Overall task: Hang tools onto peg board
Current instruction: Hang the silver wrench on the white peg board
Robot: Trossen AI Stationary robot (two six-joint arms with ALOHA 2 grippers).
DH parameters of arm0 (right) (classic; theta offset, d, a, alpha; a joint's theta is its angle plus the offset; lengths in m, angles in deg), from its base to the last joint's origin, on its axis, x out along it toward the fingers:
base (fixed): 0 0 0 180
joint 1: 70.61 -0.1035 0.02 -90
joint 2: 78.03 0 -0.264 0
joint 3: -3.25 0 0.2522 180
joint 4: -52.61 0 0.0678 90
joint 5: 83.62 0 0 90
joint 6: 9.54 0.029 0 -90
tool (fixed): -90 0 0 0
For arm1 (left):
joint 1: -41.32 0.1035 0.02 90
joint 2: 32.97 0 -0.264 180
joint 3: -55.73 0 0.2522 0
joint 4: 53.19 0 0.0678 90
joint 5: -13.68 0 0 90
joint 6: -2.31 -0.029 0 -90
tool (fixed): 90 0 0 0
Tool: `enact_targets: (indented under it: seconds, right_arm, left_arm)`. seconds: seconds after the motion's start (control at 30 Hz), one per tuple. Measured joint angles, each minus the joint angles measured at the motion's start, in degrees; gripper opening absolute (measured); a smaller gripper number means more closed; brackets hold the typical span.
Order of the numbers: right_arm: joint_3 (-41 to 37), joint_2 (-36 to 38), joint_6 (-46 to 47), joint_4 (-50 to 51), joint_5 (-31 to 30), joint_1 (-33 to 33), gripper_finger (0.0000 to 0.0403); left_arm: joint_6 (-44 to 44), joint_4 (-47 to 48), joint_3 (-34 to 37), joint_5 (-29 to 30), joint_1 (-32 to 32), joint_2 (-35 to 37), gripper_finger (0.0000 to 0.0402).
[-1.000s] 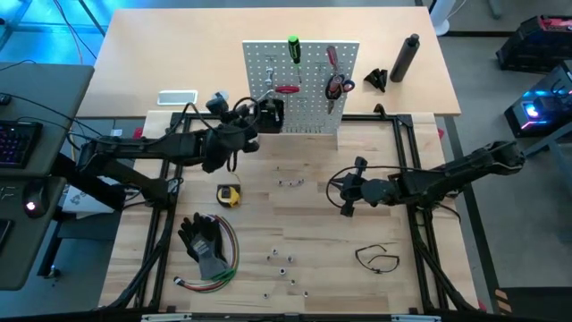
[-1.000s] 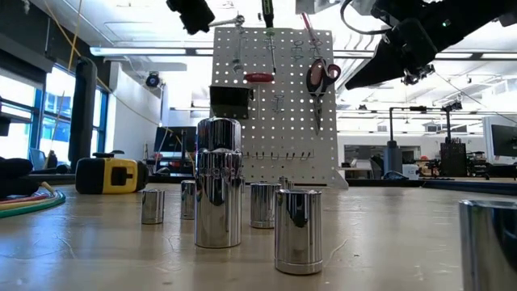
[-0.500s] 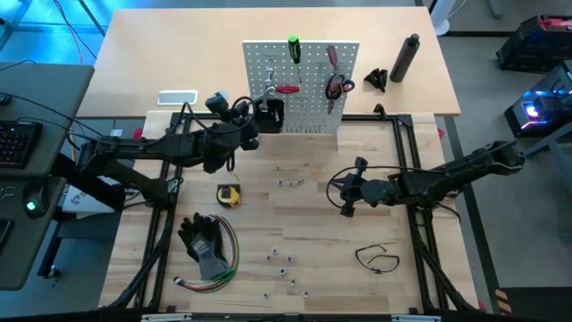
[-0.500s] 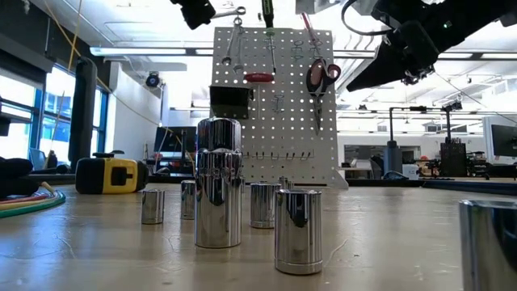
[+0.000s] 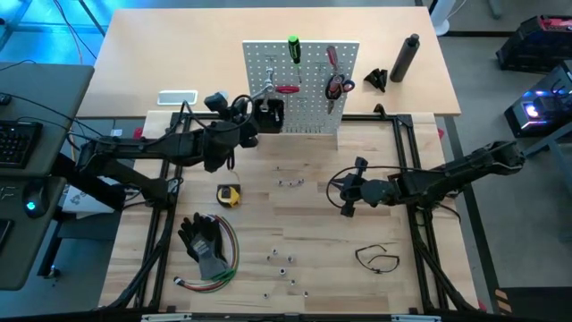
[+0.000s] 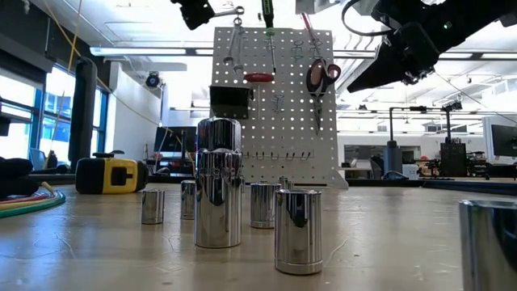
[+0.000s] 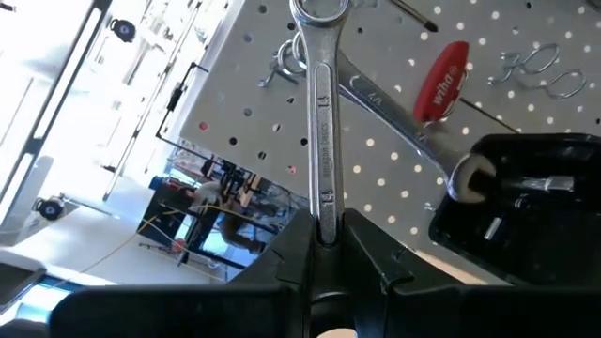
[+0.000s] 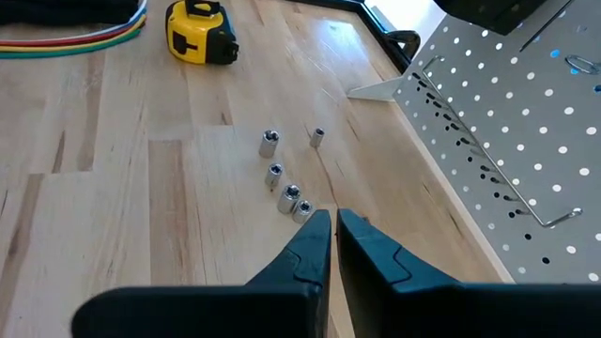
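wrench [image 7: 322, 131] tail — hidden between left gripper [image 7: 324, 246] fingers

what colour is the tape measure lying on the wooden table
Yellow with black trim: the boxy tape measure shows best in the right wrist view.

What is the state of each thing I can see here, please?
Left tool: shut on wrench.
Wrench: held at peg board.
Right tool: shut, empty, above table.
Scissors: hanging on peg board.
Tape measure: lying on table.
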State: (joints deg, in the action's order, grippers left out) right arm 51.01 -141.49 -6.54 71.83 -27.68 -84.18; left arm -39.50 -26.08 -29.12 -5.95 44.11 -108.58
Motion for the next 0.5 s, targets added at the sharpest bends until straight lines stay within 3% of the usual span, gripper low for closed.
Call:
enact_targets:
  seconds: [0.5]
  right_arm:
    - [0.0, 0.0, 2.1, 1.6, 0.0, 0.0, 0.0016]
  left_arm:
    - [1.8, 0.4, 0.0, -3.7, 3.4, 0.5, 0.0031]
